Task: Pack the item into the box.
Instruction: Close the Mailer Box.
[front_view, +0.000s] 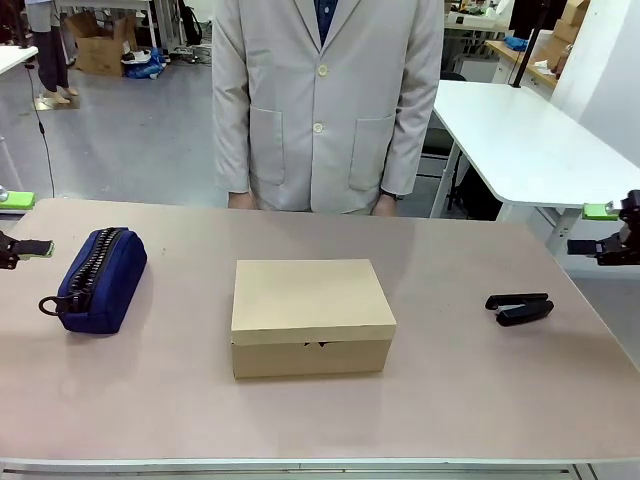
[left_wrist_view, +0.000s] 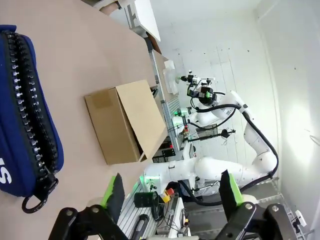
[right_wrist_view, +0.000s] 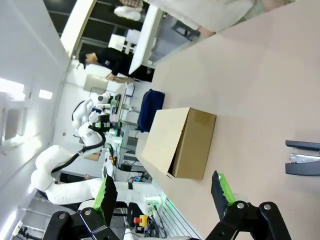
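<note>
1. Front view: a closed brown cardboard box (front_view: 312, 316) sits mid-desk (front_view: 450, 400), between the two grippers and well apart from each. A person in a pale coat stands at the far side.
2. Left gripper (left_wrist_view: 170, 192) hangs wide open and empty at the desk's left edge; a navy pouch (front_view: 100, 278) lies just beside it.
3. Right gripper (right_wrist_view: 162, 192) is likewise spread wide and empty at the right edge, with a black stapler (front_view: 520, 308) near it, between it and the box.
4. No knife can be seen on the desk, so where the item lies cannot be told.
5. Judged from its look, the box is light, stiff cardboard, easily dented. Its flap lid is shut, with a small notch at the front edge; lifting there seems the best hold.
6. White letters show on the pouch in the left wrist view, cut off and unreadable. The box bears no print.
</note>
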